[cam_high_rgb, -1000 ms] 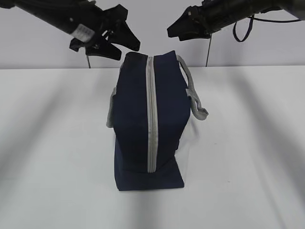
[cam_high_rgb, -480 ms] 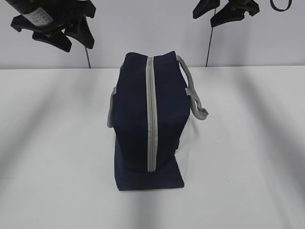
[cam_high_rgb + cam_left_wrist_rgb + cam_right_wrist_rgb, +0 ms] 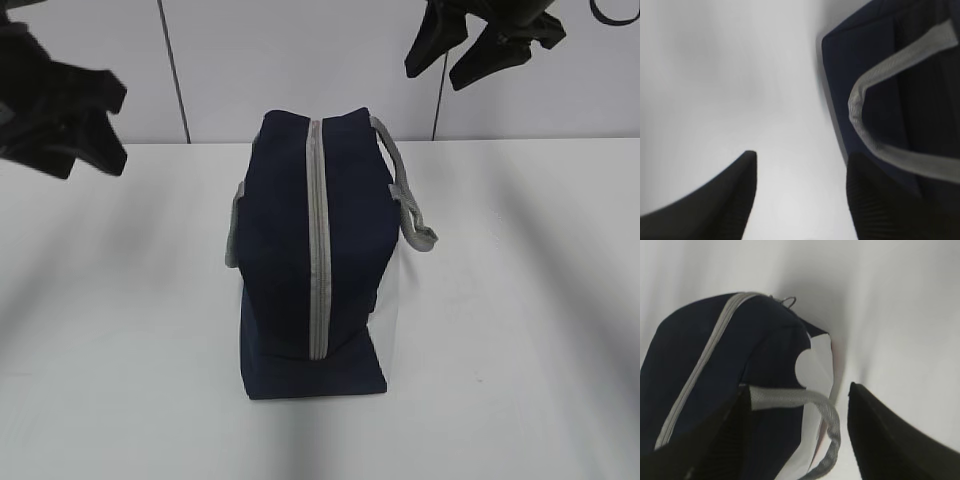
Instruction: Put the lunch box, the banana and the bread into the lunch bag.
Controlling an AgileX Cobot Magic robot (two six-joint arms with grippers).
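lunch bag [image 3: 312, 250] stood upright mid-table [image 3: 520, 330], zipper [image 3: 317, 240] run closed along the whole top, grey strap handles [image 3: 405, 195] hanging down each side. ring pull [image 3: 788, 301] showed at one end in the right wrist view, beside the white side panel [image 3: 815, 375].

lunch box, banana and bread: none visible in any view. whether they sat inside the zipped bag or somewhere out of shot could not be told.

left gripper [image 3: 60, 120] hung up and off to the left of the bag, apart from it, blurred. in the left wrist view its jaws stood parted with only bare table between them, nothing held; bag's side and strap lay just to the right.

right gripper [image 3: 480, 45] sat high behind the bag's right side, jaws parted, nothing in them; right wrist view looked down on the bag between the fingers.

judgement: bag looked shut and both arms clear, so packing was either finished or not begun. if the bag had to be opened, one gripper should pin the fabric near the zipper end while the other took the ring pull squarely and drew straight along the teeth, or the light bag would drag or tip.
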